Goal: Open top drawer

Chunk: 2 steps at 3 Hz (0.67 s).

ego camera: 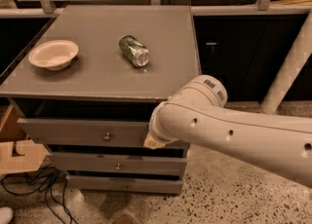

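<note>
Top drawer (68, 131): wide grey front w/ small round knob (107, 136) at centre, seen pulled partly out, apparently. Gripper (150, 141) is largely hidden at its right end.

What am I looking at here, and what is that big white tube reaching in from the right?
The white tube is a robot arm. Its end effector sits at the arm's tip, against the front of the top drawer, right of the round knob; whether it grips anything cannot be seen. One camera looks down on a grey cabinet from the front. On top rest a pale bowl and a can lying on its side. The top drawer looks slightly open; two slimmer drawers sit below it.
</note>
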Each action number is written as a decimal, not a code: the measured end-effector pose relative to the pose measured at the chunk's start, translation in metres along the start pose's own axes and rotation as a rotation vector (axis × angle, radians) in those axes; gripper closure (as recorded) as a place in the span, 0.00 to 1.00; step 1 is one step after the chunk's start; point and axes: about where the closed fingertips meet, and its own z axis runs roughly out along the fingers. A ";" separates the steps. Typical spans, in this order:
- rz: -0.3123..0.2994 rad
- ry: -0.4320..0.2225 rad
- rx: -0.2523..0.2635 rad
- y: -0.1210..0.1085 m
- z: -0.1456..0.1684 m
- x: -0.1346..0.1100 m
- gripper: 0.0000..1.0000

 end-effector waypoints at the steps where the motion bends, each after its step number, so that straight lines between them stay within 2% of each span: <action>1: 0.000 0.000 0.000 0.000 0.000 0.000 0.00; 2: 0.000 0.000 0.000 0.000 0.000 0.000 0.00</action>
